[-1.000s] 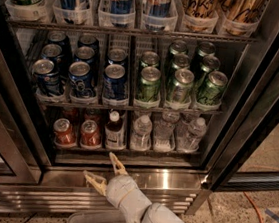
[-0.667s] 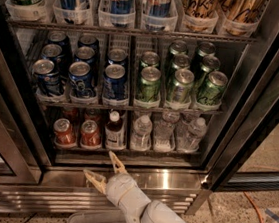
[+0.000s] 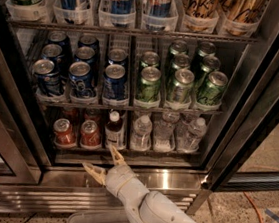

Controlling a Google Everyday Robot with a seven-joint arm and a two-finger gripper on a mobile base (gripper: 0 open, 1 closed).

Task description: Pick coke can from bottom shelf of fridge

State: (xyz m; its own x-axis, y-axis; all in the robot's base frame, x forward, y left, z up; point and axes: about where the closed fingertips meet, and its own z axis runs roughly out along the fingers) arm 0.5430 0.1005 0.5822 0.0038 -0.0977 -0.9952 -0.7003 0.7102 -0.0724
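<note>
Two red coke cans (image 3: 90, 134) stand side by side at the left of the bottom shelf (image 3: 125, 151) of the fridge (image 3: 132, 82), with more red cans behind them. A brown bottle (image 3: 113, 129) stands right of them, then clear water bottles (image 3: 141, 132). My gripper (image 3: 104, 162) is open and empty, just below and in front of the shelf's front edge, under the right red can and the brown bottle. Its two tan fingers (image 3: 116, 155) spread apart, pointing up toward the shelf.
The rack above holds blue cans (image 3: 80, 76) on the left and green cans (image 3: 177, 85) on the right. The steel louvred base (image 3: 44, 198) runs below the shelf. The open black door (image 3: 260, 112) stands at the right. An orange cable (image 3: 258, 215) lies on the floor.
</note>
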